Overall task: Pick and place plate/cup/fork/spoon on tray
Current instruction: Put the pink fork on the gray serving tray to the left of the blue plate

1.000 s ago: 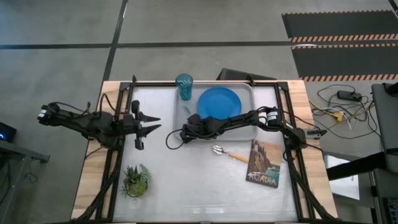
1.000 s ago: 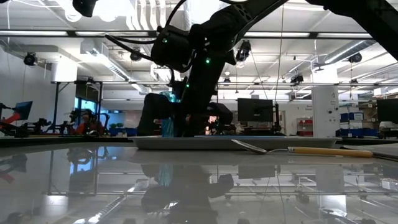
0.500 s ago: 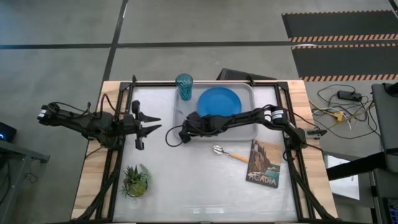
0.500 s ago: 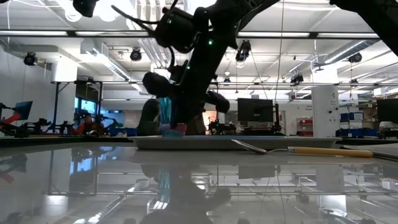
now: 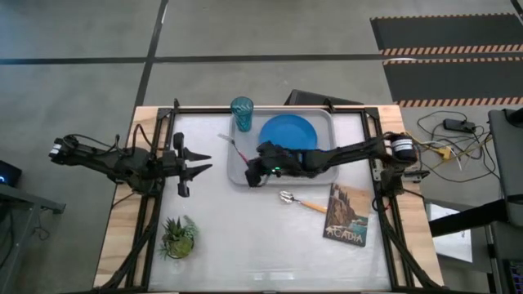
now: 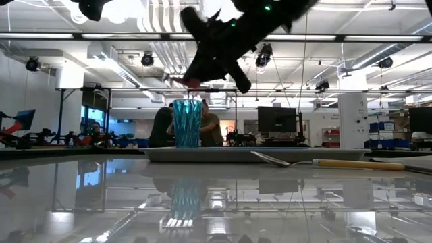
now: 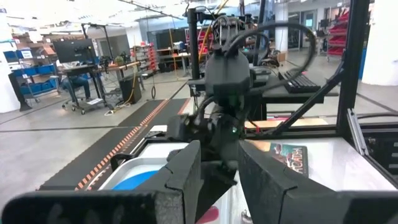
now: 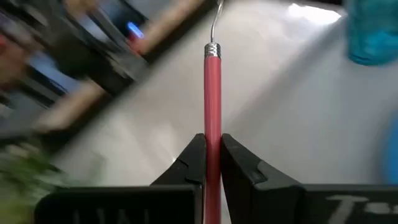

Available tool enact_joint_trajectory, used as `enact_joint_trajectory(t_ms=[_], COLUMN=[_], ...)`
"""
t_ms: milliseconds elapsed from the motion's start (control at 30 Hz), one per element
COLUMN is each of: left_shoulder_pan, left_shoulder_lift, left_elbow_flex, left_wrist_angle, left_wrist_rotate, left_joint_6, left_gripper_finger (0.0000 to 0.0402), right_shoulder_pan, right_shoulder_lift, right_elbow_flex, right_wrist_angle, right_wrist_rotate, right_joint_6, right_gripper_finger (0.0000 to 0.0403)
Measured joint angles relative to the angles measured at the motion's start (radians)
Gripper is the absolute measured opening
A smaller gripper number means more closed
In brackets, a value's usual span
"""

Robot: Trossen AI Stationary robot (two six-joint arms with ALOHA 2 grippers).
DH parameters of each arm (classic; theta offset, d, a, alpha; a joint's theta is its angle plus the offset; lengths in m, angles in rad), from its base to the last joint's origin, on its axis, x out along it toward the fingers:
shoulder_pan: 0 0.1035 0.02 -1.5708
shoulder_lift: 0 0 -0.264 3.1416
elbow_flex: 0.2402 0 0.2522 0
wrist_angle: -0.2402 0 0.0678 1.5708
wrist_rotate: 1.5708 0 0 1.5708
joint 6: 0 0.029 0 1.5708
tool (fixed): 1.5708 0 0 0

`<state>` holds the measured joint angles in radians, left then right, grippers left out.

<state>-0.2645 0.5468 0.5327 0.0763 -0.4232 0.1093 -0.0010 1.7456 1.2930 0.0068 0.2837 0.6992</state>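
Observation:
My right gripper is above the left part of the light grey tray, shut on the pink-red-handled fork. The fork sticks out toward the table's far left, and its tines are past the tray's left rim. The blue plate lies in the tray. The teal cup stands upright at the tray's far left corner. The orange-handled spoon lies on the table near the tray's near rim. My left gripper is open and empty at the table's left. My right gripper pinches the fork's pink-red handle between its two fingers. The fingers lie along the handle, coming from the table's right. The fork points forward out of the gripper, tines end leading, lifted clear of tray and table.
A dark picture book lies at the near right of the table. A small potted green plant stands at the near left. The black frame rails run along the table's sides.
My right gripper has risen from table height with the fork, over the tray's left part. It has turned, so the fork points far-left. The fork is lifted clear. The cup, hidden behind the arm in the low view, shows fully now.

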Motion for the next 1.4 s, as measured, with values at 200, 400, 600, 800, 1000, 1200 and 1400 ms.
enact_joint_trajectory(t_ms=[200, 400, 600, 800, 1000, 1200, 1400], left_shoulder_pan=[0.0, 0.0, 0.0, 0.0, 0.0, 0.0, 0.001], left_shoulder_lift=[0.009, 0.015, 0.015, 0.01, -0.005, 0.016, 0.116], left_elbow_flex=[-0.001, -0.002, -0.008, -0.02, -0.023, -0.054, -0.091], left_wrist_angle=[0.021, 0.026, 0.021, 0.02, 0.019, 0.11, 0.282], left_wrist_rotate=[0.0, 0.0, 0.0, 0.001, 0.079, 0.182, 0.188], left_joint_6=[-0.002, 0.001, 0.005, 0.004, 0.001, 0.002, 0.03], left_gripper_finger=[0.0089, 0.0089, 0.0089, 0.0089, 0.0089, 0.0089, 0.0089], right_shoulder_pan=[-0.001, -0.004, -0.004, -0.001, 0.026, 0.061, 0.095], right_shoulder_lift=[0.011, 0.137, 0.231, 0.224, 0.13, 0.081, 0.076], right_elbow_flex=[-0.272, -0.316, -0.243, -0.215, -0.269, -0.328, -0.352], right_wrist_angle=[0.632, 0.805, 0.864, 0.978, 1.045, 1.138, 1.262], right_wrist_rotate=[-0.004, 0.068, 0.102, 0.026, 0.042, 0.056, 0.056], right_joint_6=[0.117, 0.234, 0.183, 0.07, -0.083, -0.228, -0.343], right_gripper_finger=[0.0018, 0.0018, 0.0018, 0.0018, 0.0018, 0.0018, 0.0018])
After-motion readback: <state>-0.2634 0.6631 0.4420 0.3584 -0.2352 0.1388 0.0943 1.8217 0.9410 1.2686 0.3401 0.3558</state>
